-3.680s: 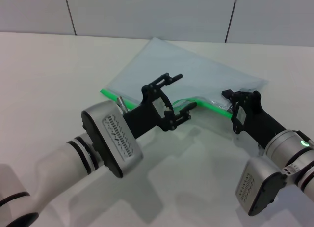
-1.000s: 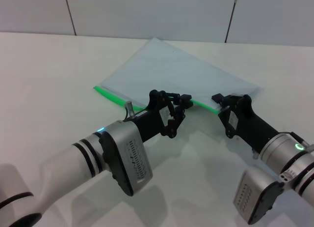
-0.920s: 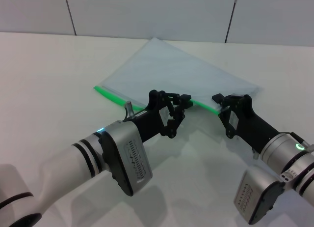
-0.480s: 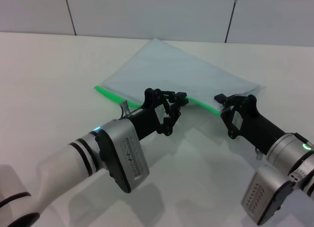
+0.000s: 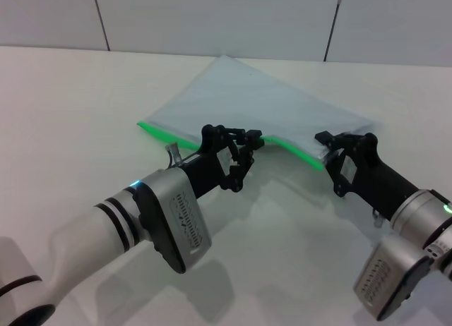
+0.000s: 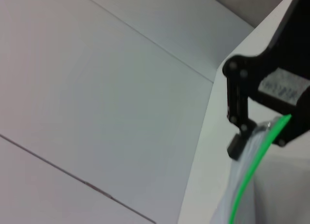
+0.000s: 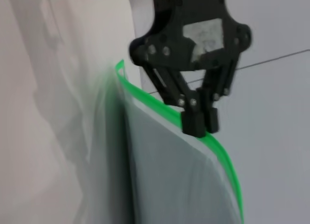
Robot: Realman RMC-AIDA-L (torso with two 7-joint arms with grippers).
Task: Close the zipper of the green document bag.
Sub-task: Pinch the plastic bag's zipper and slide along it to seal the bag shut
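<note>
The green document bag (image 5: 247, 100) is held with its near edge raised off the white table, and its zipper (image 5: 166, 134) runs along the long edge nearest me. My left gripper (image 5: 252, 137) is shut on the zipper strip near its middle. The right wrist view shows that left gripper (image 7: 201, 123) pinching the green zipper (image 7: 224, 158) of the bag (image 7: 169, 175). My right gripper (image 5: 326, 148) is shut on the bag's right corner at the strip's end. In the left wrist view that right gripper (image 6: 240, 136) holds the end of the zipper (image 6: 252, 168). The slider is hidden.
The white table (image 5: 85, 107) stretches out on all sides of the bag. A tiled wall (image 5: 212, 15) rises behind the table's far edge. Both forearms reach in from the near side.
My left gripper, open earlier, has shut on the strip and slid left along it. The right gripper has drawn slightly right, and the green strip now lies straighter.
</note>
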